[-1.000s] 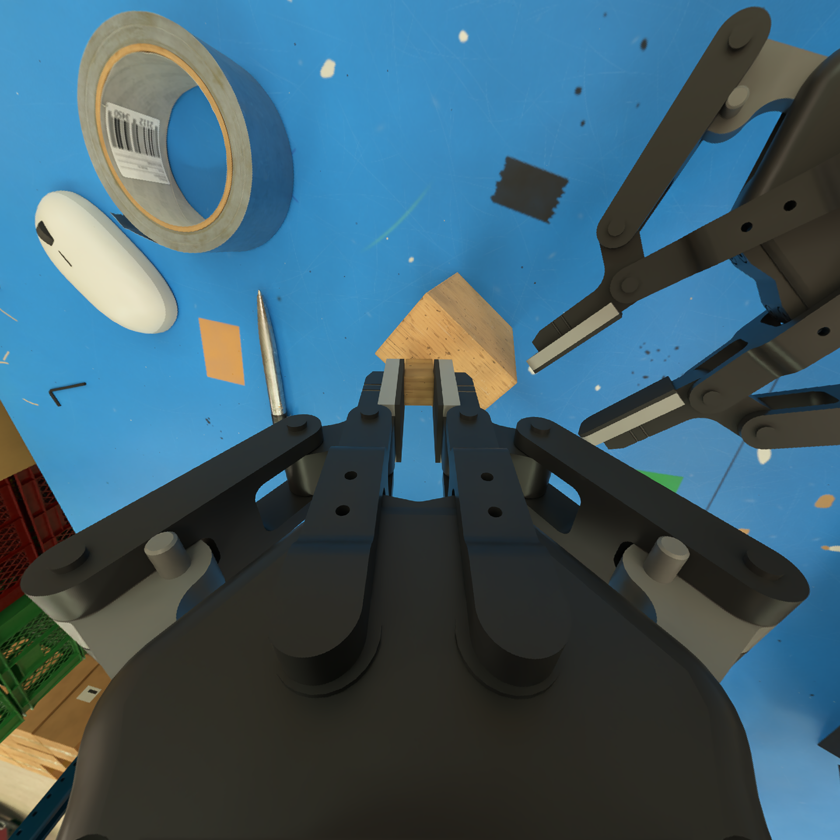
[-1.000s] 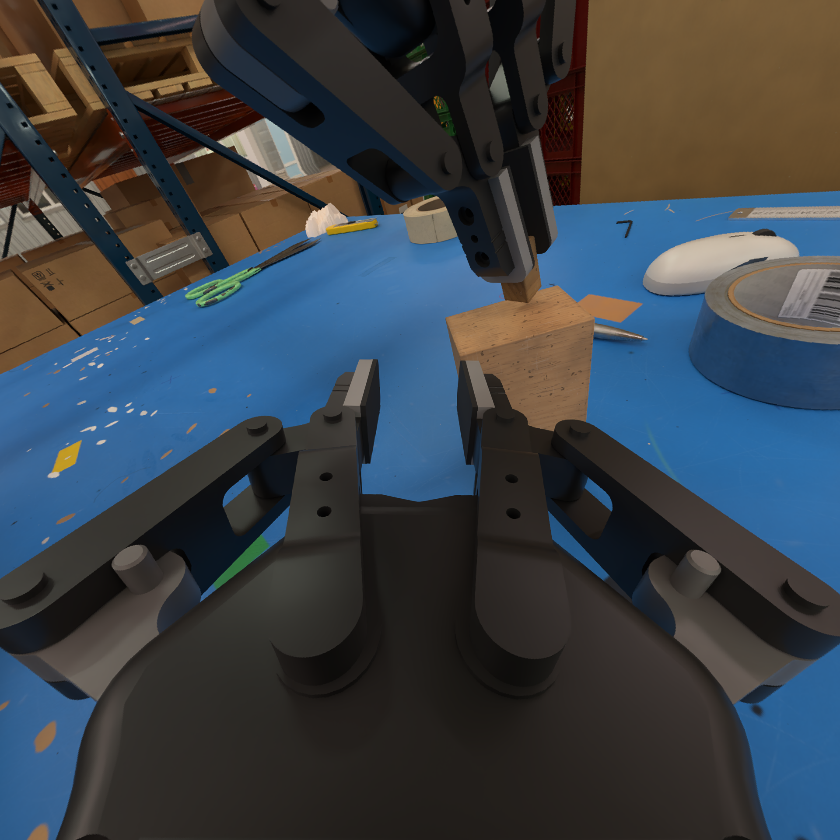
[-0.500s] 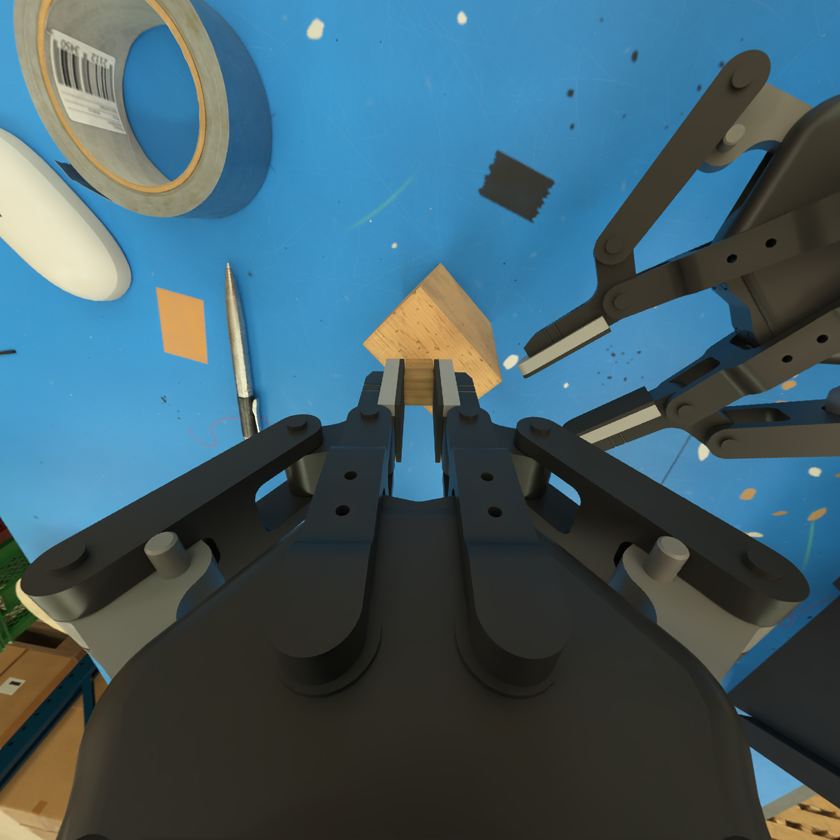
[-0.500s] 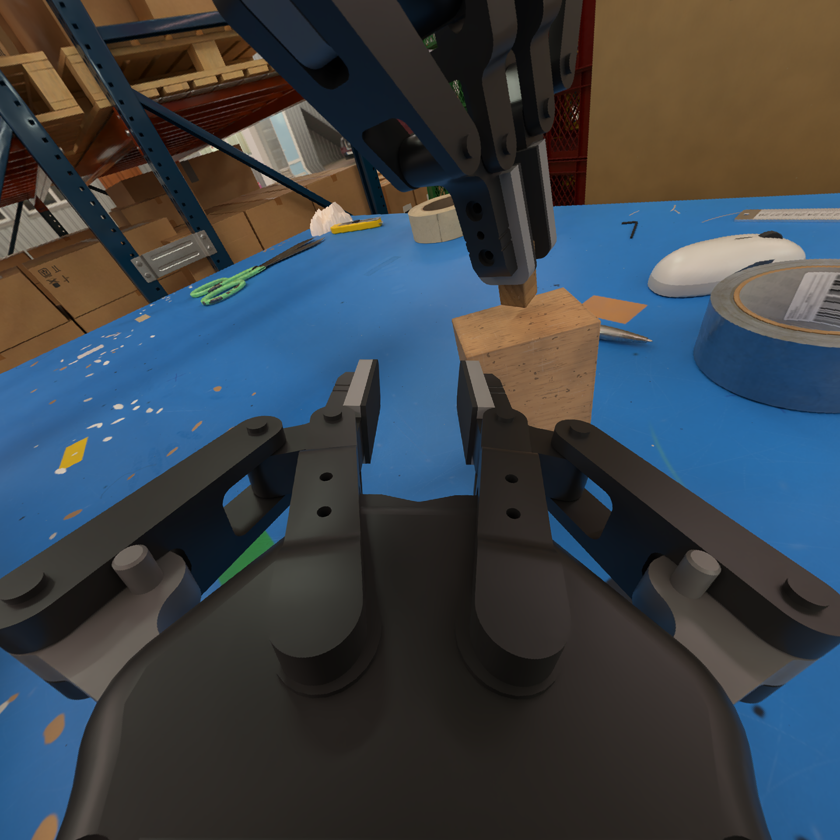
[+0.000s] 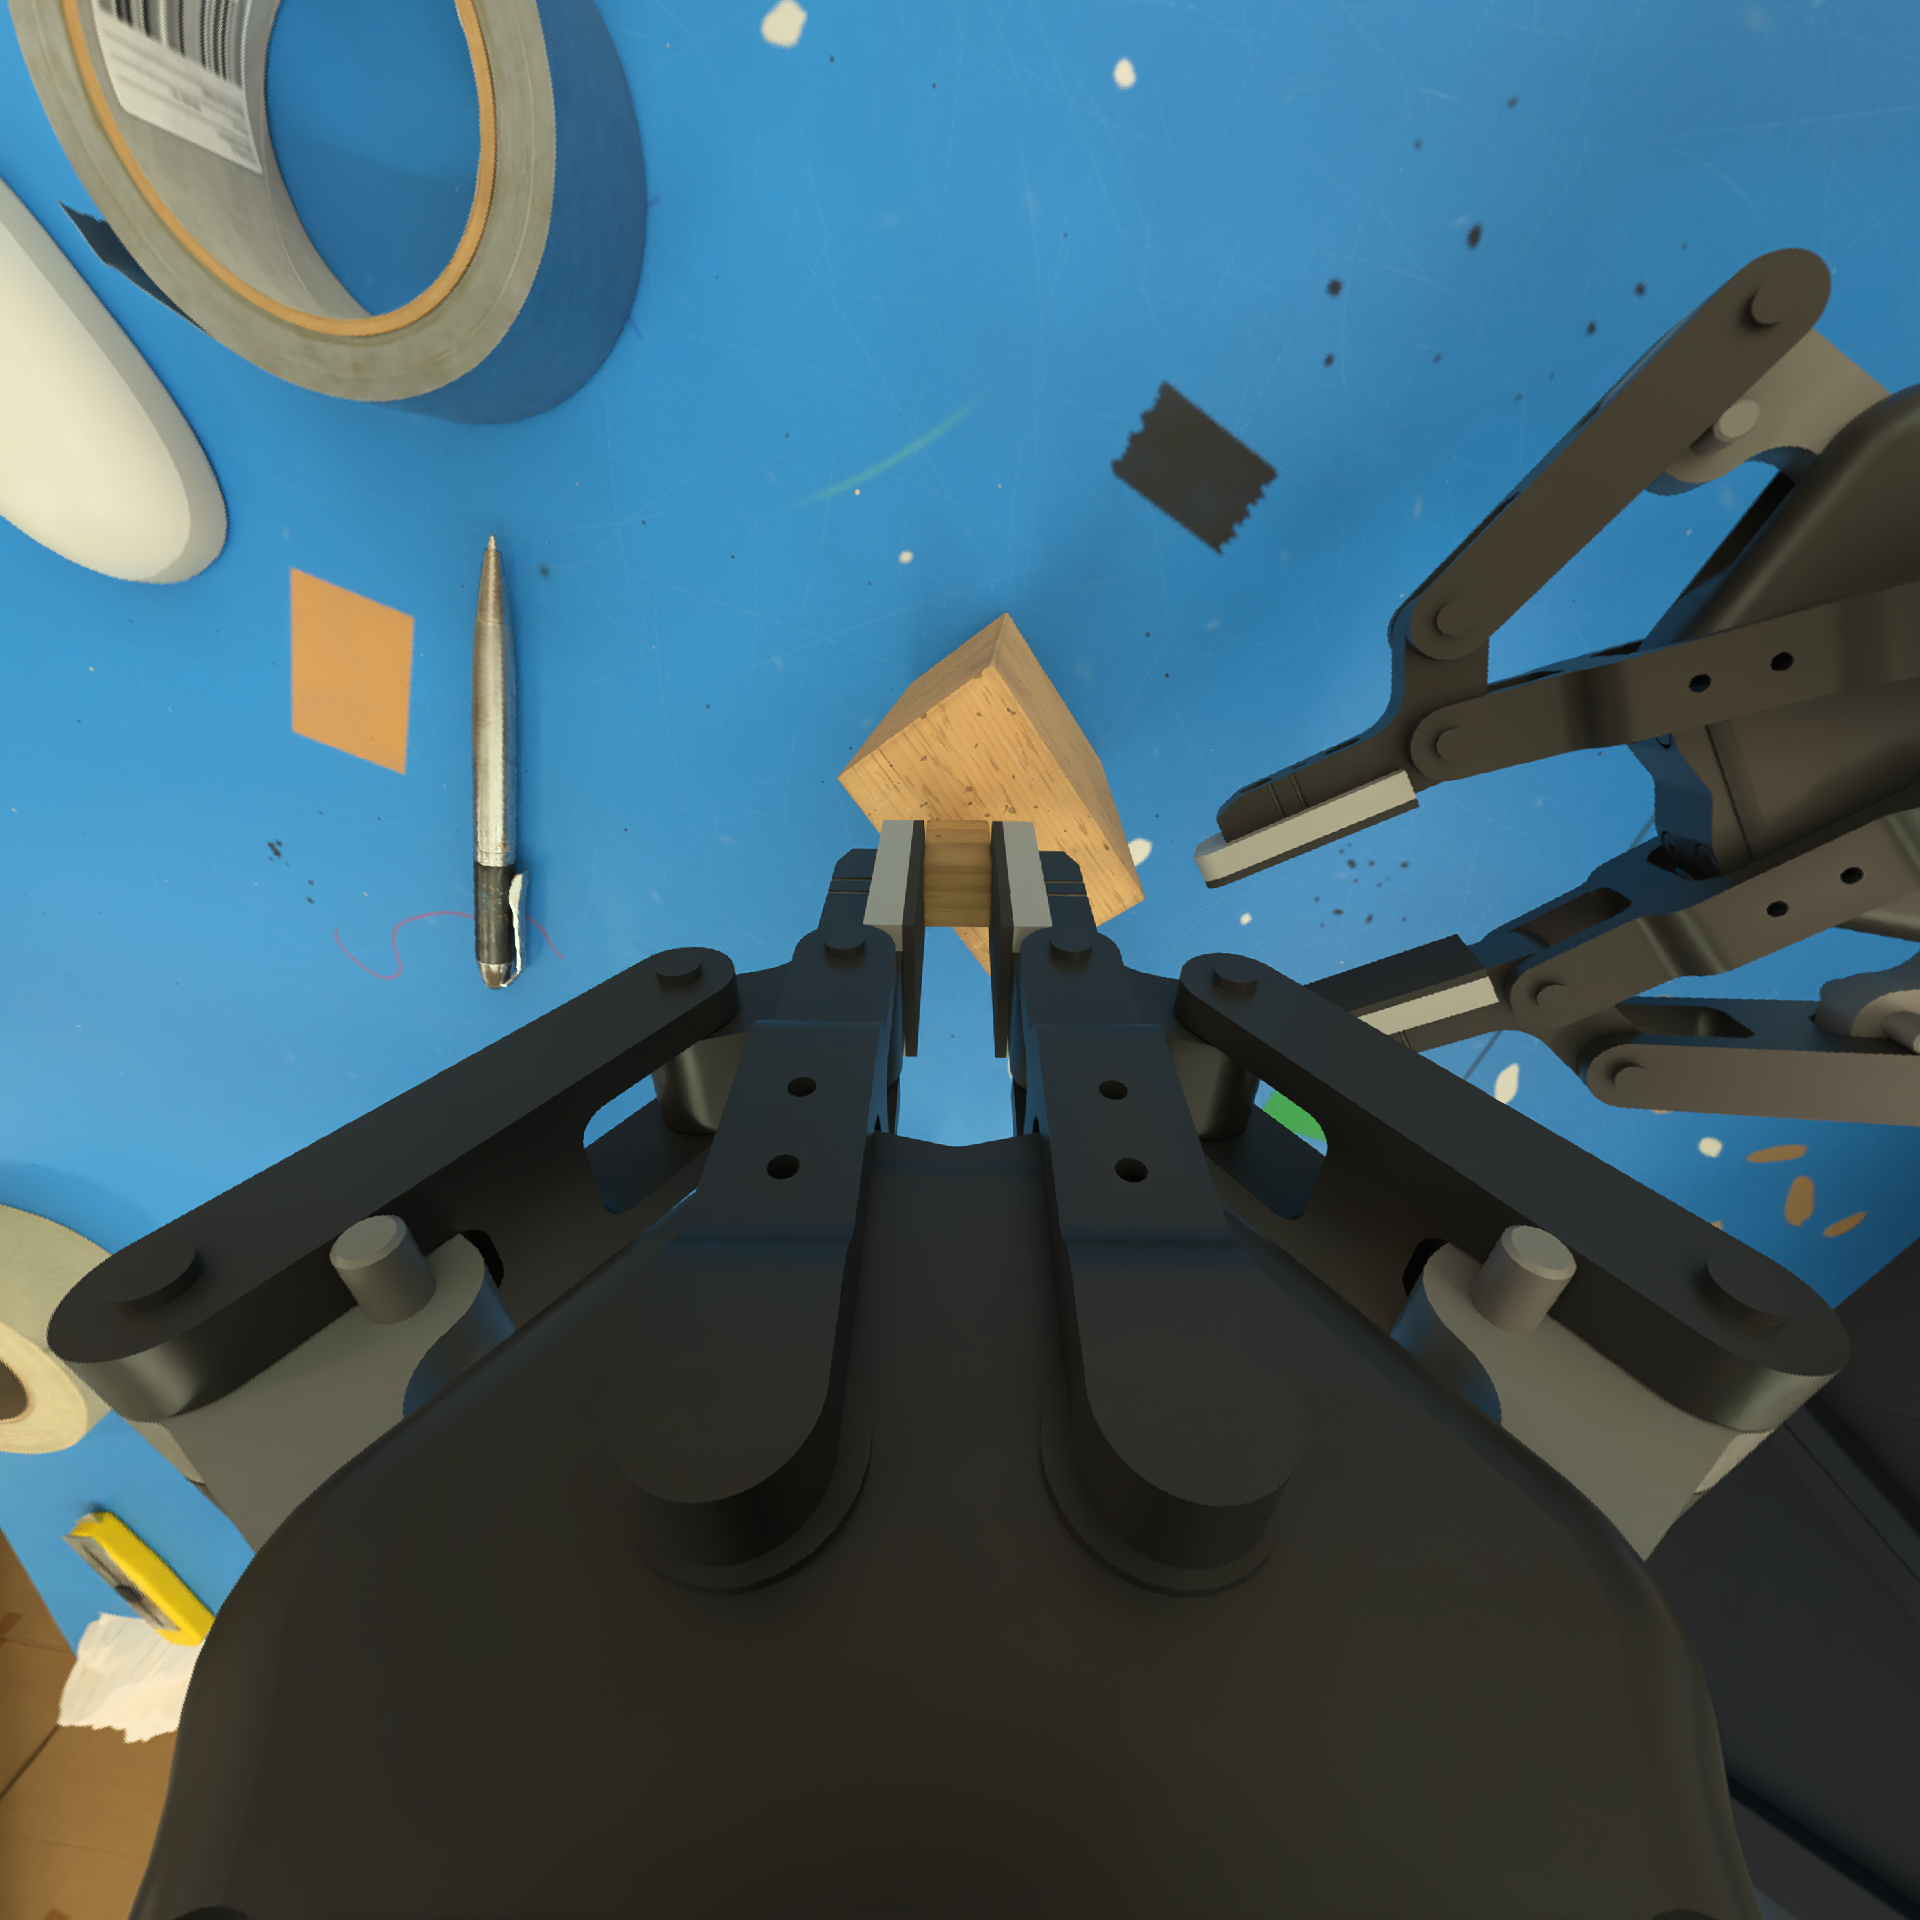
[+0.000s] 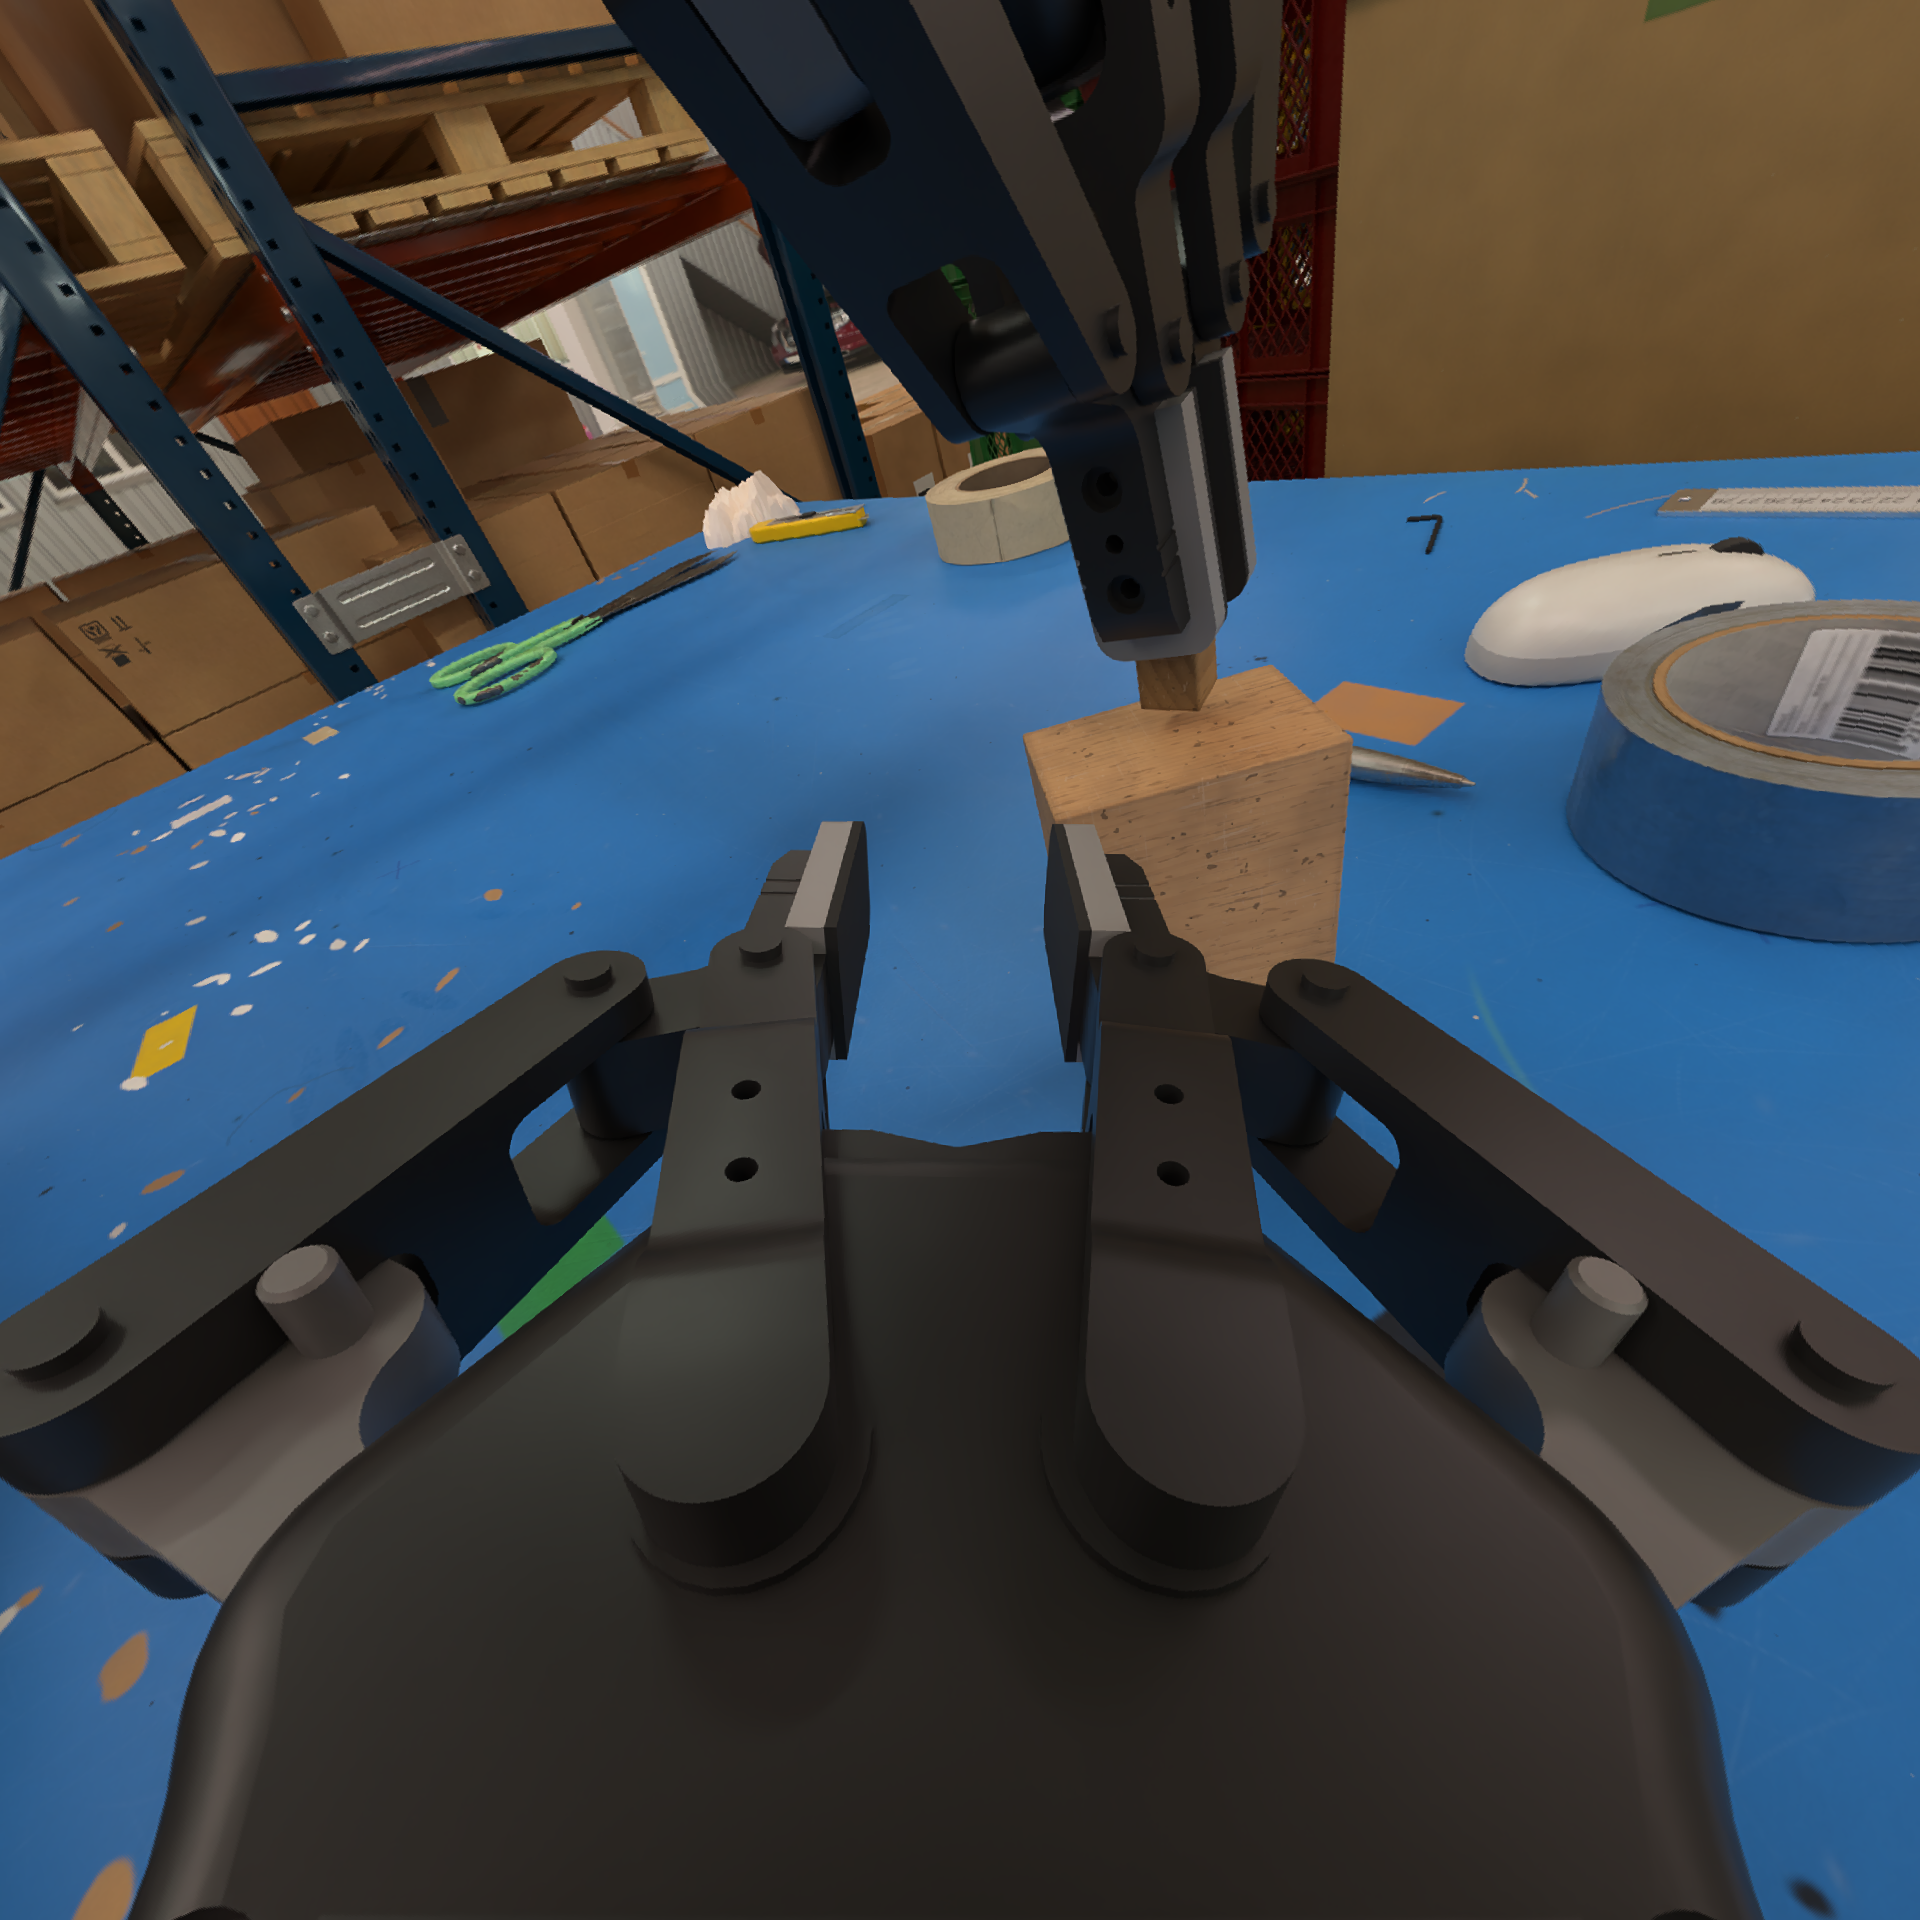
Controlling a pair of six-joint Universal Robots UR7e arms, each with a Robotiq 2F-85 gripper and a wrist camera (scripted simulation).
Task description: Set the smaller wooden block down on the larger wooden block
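The larger wooden block [image 5: 987, 743] stands upright on the blue table; in the right wrist view [image 6: 1205, 821] it is just beyond my right fingers. My left gripper [image 5: 956, 873] is shut on the smaller wooden block [image 5: 956, 871] and holds it from above. In the right wrist view the smaller block [image 6: 1176, 681] touches or nearly touches the larger block's top face, still clamped by the left gripper [image 6: 1169, 639]. My right gripper [image 6: 954, 883] is open and empty, low over the table beside the larger block; it shows in the left wrist view [image 5: 1351, 914].
A blue tape roll [image 5: 343, 187], a white mouse [image 5: 83, 447], a silver pen [image 5: 494, 758] and an orange patch [image 5: 351, 670] lie left of the blocks. Farther off are a beige tape roll [image 6: 992, 509], green scissors [image 6: 520, 660] and a yellow knife [image 6: 810, 523].
My left gripper has turned and tilted more upright over the larger block, with the smaller block still about as close to its top face. The right gripper has stayed open and almost still.
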